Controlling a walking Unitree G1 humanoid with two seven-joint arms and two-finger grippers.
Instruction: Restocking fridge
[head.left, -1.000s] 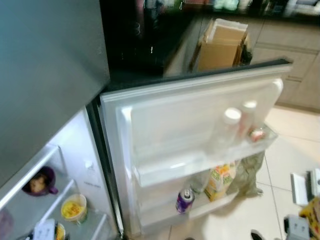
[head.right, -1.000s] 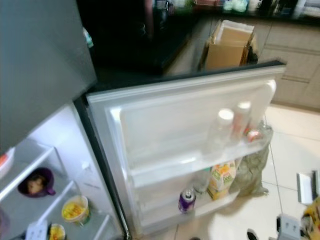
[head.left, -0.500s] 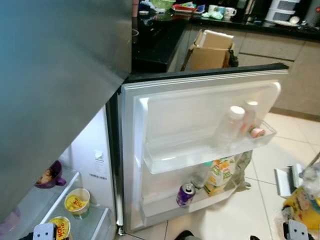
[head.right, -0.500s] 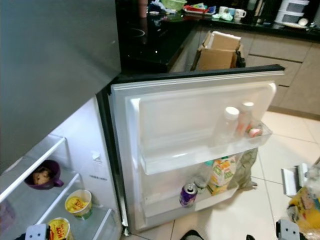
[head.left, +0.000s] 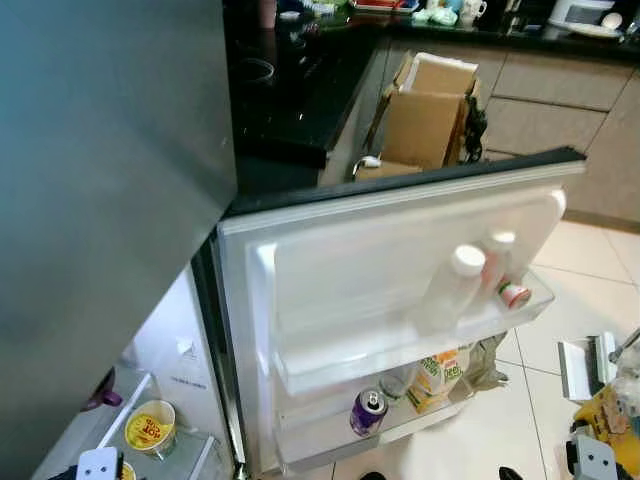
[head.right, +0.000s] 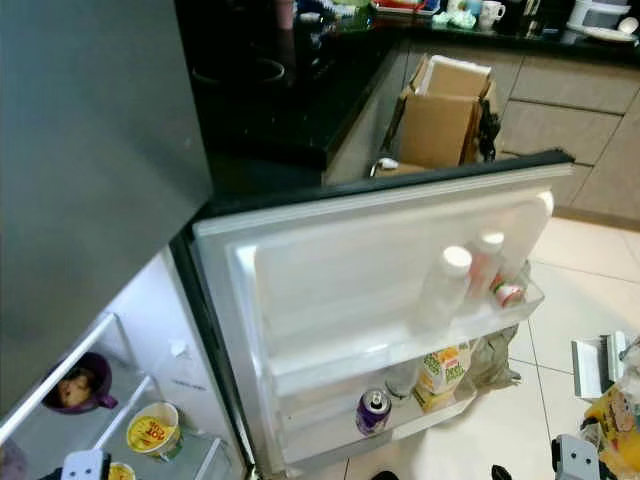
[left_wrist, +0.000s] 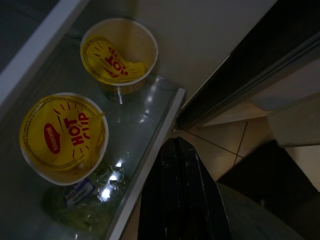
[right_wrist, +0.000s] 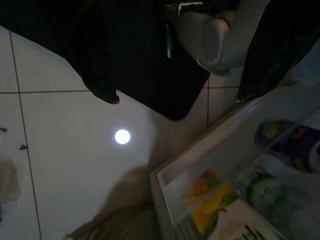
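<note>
We face the fridge door (head.right: 380, 250), swung wide open across the centre of the frame, with the dark fridge body (head.left: 100, 180) filling the upper left. On the upper door shelf (head.left: 400, 350) stand two clear bottles with white caps (head.left: 450, 285), and a red-and-white can (head.left: 513, 293) lies at the shelf's right end. On the lower door shelf (head.right: 330, 445) stand a purple can (head.right: 372, 410), a clear bottle (head.right: 402, 378) and a yellow juice carton (head.right: 440, 372).

In the lower left of the frame, inside the fridge, a purple cup (head.right: 75, 382) rests on an upper shelf, and a yellow Hot Cup noodle tub (head.right: 152, 432) stands on the glass shelf (left_wrist: 145, 130) below it. The left wrist view shows two such tubs (left_wrist: 62, 137) on that glass, with a green bag just beside the nearer one.

The left gripper (left_wrist: 177, 150) hangs just outside the front edge of the glass shelf, its two black fingers pressed together, apart from the tubs and holding nothing. The right gripper (right_wrist: 175, 97) hangs over the pale floor tiles (right_wrist: 75, 165) with its fingers (right_wrist: 102, 90) spread wide and empty; the lower door shelf with the juice carton and the purple can lies just beside it, not between the fingers.

A cardboard box (head.left: 430, 110) stands behind the door at upper centre. A crumpled bag (head.right: 495, 355) lies on the floor past the door's right end.
</note>
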